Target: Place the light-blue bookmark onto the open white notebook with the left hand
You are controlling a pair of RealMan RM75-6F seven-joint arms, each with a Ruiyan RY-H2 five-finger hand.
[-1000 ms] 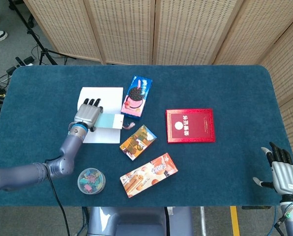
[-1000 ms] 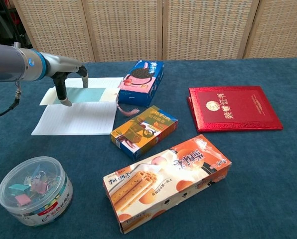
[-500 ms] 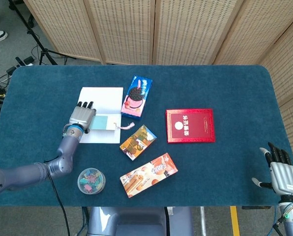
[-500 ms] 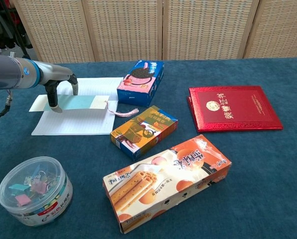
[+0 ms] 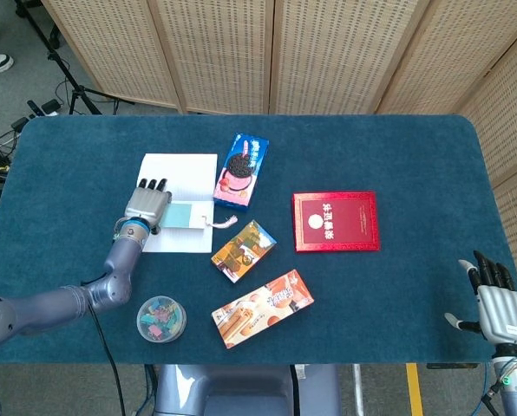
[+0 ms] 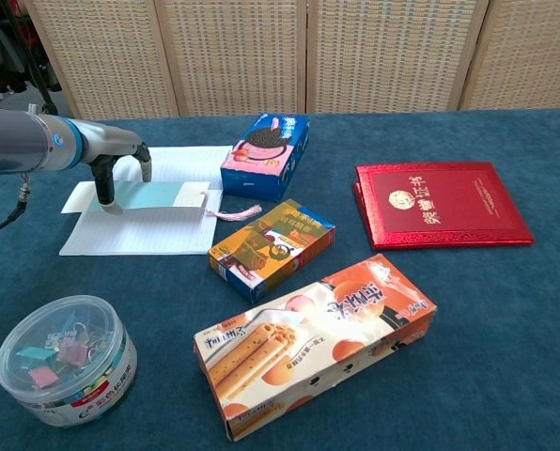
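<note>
Blue bookmark [image 6: 153,194] lies on the white notebook [image 6: 139,230] at the left, the left hand [image 6: 120,164] pressing on its end. Next, I think, fingers should keep sliding it.

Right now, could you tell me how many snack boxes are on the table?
3. The blue cookie box lies beside the notebook, the small box sits mid-table, and the long orange box is nearest the front edge. None seems hidden.

left hand [image 5: 147,207]: pulled back toward the notebook's left edge, fingers over the bookmark's end
light-blue bookmark [image 6: 158,194]: slid left across the white notebook [image 6: 148,230] (pink tassel trailing off its right edge)
</note>
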